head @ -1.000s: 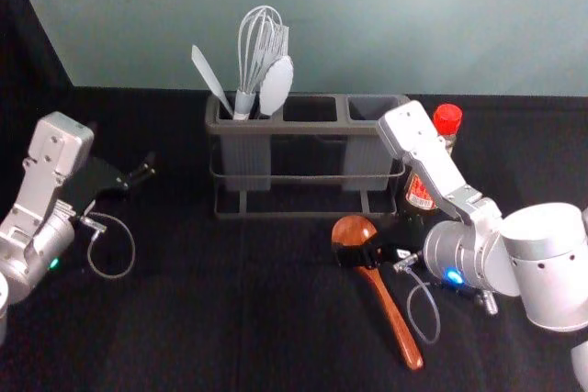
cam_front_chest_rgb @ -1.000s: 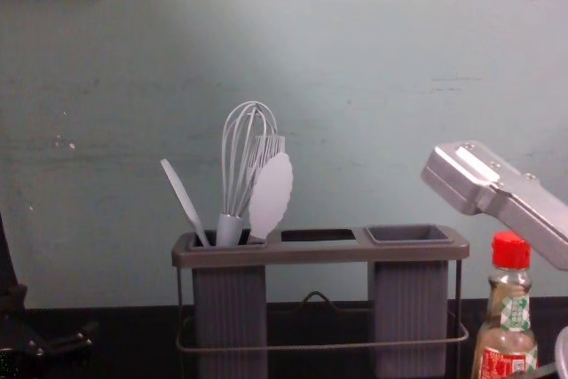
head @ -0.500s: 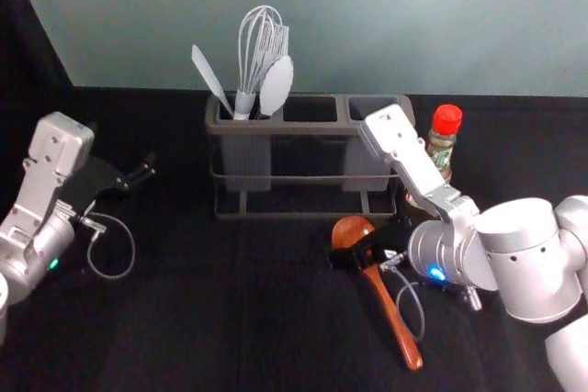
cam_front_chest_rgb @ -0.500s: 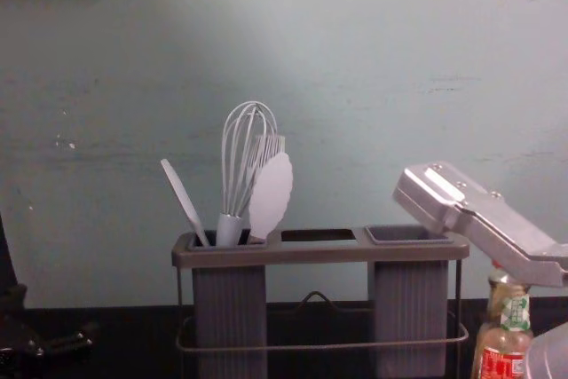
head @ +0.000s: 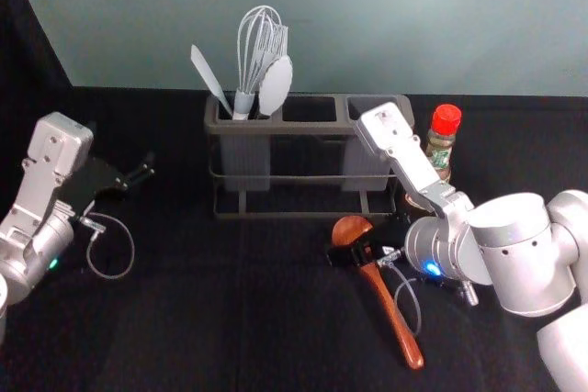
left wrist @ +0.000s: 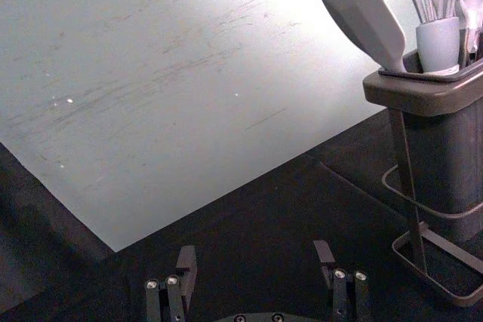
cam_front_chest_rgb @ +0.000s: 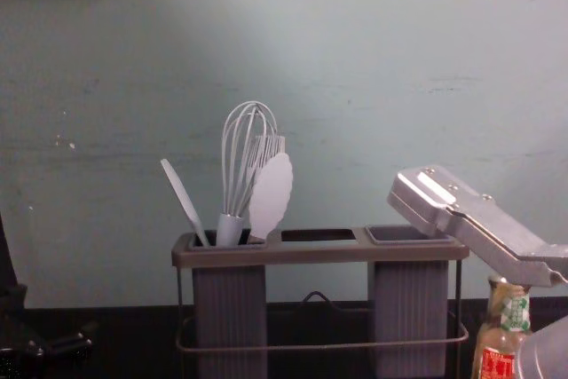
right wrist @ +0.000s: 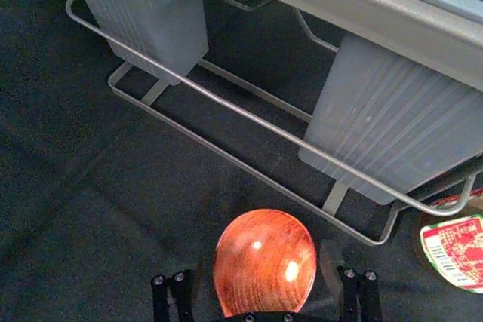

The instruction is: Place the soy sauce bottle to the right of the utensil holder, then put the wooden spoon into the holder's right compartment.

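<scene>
Against a green wall [head: 386,25], the right gripper [head: 356,240] reaches downward and inward, jaws parted astride the wooden spoon [head: 389,314]. Jaws spread, the left gripper [head: 143,172] idles far left.

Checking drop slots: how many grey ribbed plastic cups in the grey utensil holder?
2: one cup at the holder's left end, another cup at its right end. Middle slot has none.

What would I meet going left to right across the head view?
Black left gripper, flat white spatula, pale wire whisk, reddish-brown wooden spoon with the black right gripper at its bowl, red-capped glass soy sauce bottle.
</scene>
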You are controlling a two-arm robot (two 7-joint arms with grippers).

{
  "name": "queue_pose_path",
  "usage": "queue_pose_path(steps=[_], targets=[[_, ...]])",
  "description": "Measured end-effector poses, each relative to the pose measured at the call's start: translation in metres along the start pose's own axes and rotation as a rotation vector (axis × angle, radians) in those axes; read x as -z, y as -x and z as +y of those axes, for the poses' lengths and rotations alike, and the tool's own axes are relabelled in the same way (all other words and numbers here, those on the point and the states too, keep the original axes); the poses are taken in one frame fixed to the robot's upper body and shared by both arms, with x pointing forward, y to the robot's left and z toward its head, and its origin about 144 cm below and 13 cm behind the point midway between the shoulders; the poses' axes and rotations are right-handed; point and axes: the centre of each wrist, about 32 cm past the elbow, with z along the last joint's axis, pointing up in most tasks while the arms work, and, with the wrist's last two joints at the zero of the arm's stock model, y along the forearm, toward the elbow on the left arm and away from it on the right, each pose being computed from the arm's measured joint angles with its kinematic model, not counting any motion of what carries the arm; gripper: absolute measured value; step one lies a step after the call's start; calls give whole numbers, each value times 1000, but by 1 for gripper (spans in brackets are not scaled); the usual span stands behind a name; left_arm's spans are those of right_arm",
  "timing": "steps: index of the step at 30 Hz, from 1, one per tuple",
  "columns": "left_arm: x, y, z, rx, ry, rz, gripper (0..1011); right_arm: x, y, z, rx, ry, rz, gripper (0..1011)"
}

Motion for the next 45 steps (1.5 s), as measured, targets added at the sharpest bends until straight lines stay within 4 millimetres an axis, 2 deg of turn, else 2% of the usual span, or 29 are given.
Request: queue_pose_path(steps=[19,45], targets=[[0,0,0,0,0,0,1011,-3,-3,11,-2,24,2,1002],[0,0,0,0,0,0,1011,-3,-8,15,-9,30,8,1002]])
